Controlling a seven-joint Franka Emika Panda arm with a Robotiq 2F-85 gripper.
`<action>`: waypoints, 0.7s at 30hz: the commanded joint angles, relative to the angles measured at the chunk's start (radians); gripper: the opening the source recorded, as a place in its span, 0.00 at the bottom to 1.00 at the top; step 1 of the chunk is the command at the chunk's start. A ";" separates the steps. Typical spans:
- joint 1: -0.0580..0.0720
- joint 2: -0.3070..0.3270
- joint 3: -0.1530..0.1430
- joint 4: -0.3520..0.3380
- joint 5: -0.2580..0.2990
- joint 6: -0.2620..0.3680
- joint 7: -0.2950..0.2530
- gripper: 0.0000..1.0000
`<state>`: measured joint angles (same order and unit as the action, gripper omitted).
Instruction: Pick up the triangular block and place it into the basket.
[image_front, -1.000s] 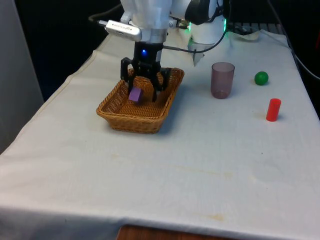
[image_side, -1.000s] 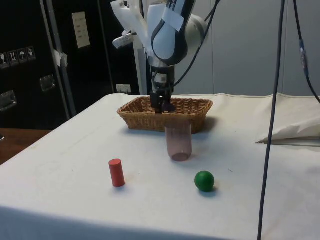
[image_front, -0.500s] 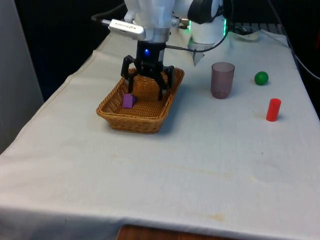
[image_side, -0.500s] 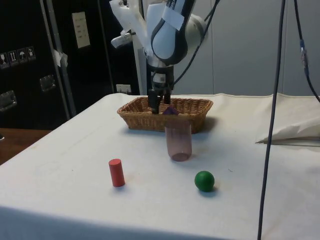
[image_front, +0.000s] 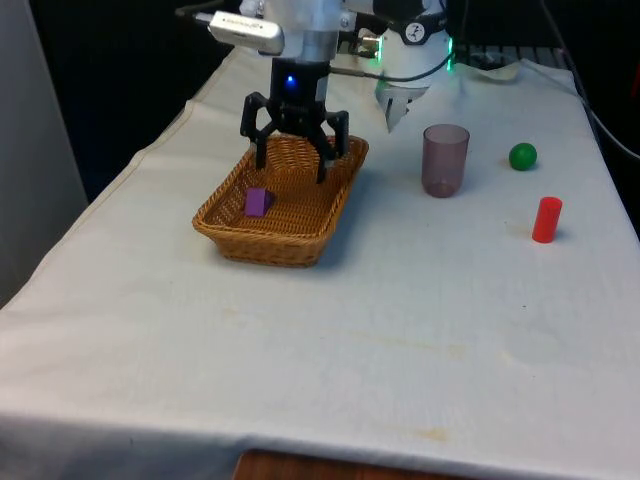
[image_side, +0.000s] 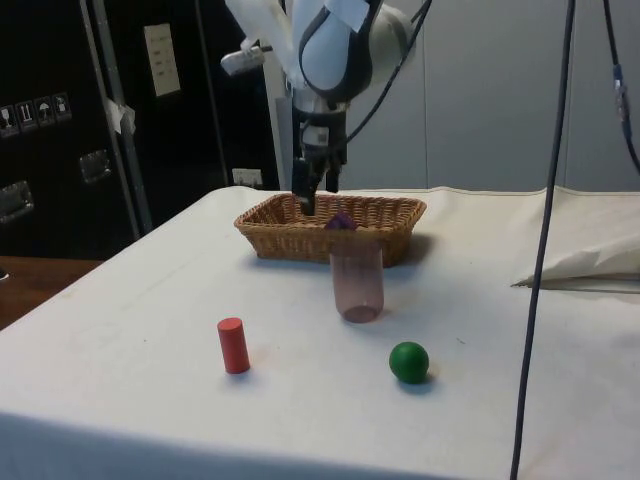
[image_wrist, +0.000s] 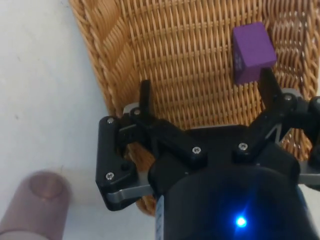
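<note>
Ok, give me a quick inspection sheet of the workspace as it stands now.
Surface: white cloth, lightly stained.
Job's things: purple triangular block lies in the wicker basket, free of the fingers.
Clutter: translucent cup, green ball, red cylinder, all outside the basket.
Grippers: gripper open, above the basket.
Cables: dark cables hanging in the side view.
Surroundings: black curtains, dark cabinets.

The wicker basket (image_front: 270, 240) sits on the white cloth (image_front: 330, 340) with the purple triangular block (image_front: 257, 201) lying inside it. Above it hangs the black gripper (image_front: 292, 165) — fingers spread, empty. Toward the front view's right stand a translucent mauve cup (image_front: 445, 160), a green ball (image_front: 522, 156) and a red cylinder (image_front: 546, 219) — each apart.
</note>
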<state>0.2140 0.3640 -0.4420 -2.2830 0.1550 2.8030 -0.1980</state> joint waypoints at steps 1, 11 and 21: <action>0.000 -0.011 -0.002 -0.001 0.000 -0.010 -0.003 1.00; 0.006 -0.103 -0.027 -0.002 -0.026 -0.094 -0.009 1.00; 0.005 -0.168 -0.030 0.005 -0.057 -0.153 -0.002 1.00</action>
<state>0.2150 0.1860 -0.4640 -2.2800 0.1110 2.6460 -0.2130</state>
